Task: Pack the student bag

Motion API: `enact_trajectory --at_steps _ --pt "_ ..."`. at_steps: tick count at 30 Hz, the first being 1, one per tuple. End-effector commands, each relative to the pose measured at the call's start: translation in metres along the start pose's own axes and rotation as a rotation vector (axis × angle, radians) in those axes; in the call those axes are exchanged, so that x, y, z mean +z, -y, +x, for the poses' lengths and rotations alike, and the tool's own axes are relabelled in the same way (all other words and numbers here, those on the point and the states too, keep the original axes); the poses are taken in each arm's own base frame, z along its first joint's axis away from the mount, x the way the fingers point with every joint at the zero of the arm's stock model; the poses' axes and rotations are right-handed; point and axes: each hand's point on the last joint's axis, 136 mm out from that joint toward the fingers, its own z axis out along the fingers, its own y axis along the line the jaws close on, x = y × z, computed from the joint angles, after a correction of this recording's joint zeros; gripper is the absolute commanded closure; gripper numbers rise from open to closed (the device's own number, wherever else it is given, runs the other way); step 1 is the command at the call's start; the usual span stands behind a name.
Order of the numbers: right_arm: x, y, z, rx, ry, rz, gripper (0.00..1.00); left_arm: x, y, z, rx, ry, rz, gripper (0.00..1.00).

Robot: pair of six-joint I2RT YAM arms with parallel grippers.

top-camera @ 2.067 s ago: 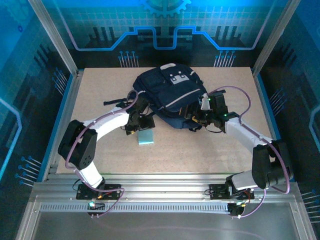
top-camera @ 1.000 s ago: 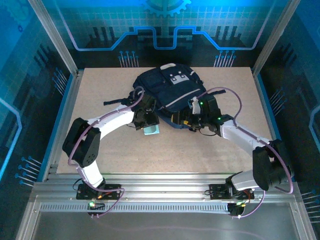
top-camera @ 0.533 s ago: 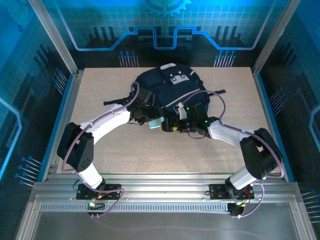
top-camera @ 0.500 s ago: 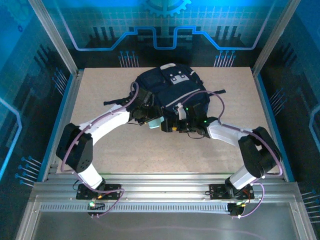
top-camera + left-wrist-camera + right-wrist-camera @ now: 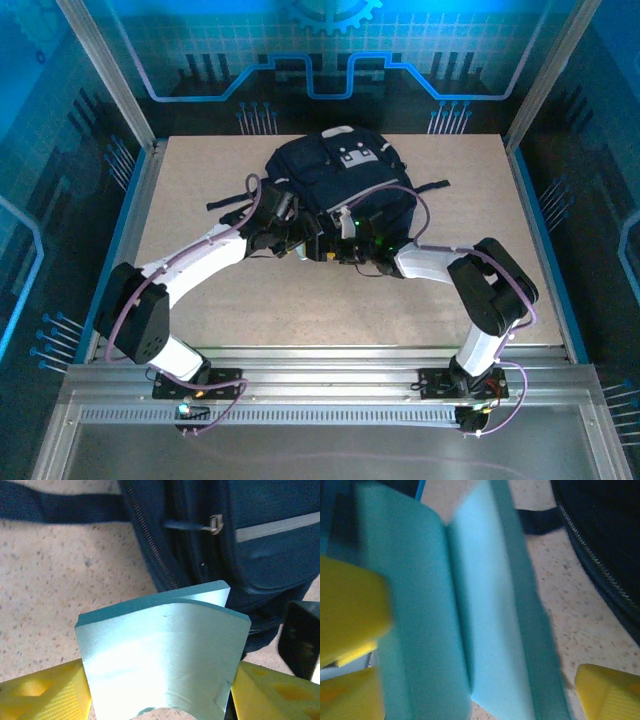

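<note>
Speckled beige tabletop (image 5: 470, 170), blue-lit patterned walls (image 5: 200, 50)

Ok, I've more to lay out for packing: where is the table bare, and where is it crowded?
Bare: the near strip of table between arm bases and student bag, plus both far corners beside it. Crowded: the bag's near edge, where the left tool holds the teal pad and the right tool is open around it.

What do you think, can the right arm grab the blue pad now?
Probably yes. The blue pad sits between the open fingers of the right tool, with nothing blocking. The left tool grips its other end, though.
</note>
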Motion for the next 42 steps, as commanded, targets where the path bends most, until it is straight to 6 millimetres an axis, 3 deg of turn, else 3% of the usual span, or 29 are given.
enact_trajectory --at_steps 1,8,14,16,18,26,31,37,39,42 --pt "0.002 -0.029 -0.030 -0.034 0.128 -0.078 0.09 -0.006 0.006 0.002 -0.048 0.010 0.053 0.30" --pt "0.006 -0.027 -0.039 0.008 0.175 -0.085 0.48 -0.005 0.010 0.004 -0.063 -0.005 0.077 0.29" --pt "0.005 -0.018 -0.034 0.031 0.175 -0.059 0.68 -0.004 0.007 0.004 -0.076 0.003 0.071 0.23" --pt "0.004 -0.016 -0.033 0.038 0.180 -0.050 0.72 -0.005 0.007 0.002 -0.072 0.013 0.067 0.17" --pt "0.001 -0.015 -0.033 0.036 0.182 -0.047 0.77 -0.009 0.007 -0.003 -0.052 0.031 0.051 0.01" --pt "-0.019 -0.015 -0.033 0.018 0.167 -0.022 1.00 -0.035 0.014 -0.045 0.136 0.158 -0.020 0.01" --pt "-0.056 -0.010 -0.036 0.000 0.179 0.027 1.00 -0.041 0.039 -0.069 0.340 0.210 -0.027 0.01" --pt "-0.127 0.006 -0.053 -0.021 0.194 0.174 1.00 -0.022 0.082 -0.083 0.558 0.197 0.017 0.01" --pt "-0.155 0.018 -0.064 -0.005 0.207 0.259 1.00 -0.009 0.095 -0.084 0.637 0.183 0.021 0.01" --pt "-0.195 0.053 -0.072 0.098 0.232 0.406 1.00 0.012 0.111 -0.082 0.726 0.135 0.030 0.01"
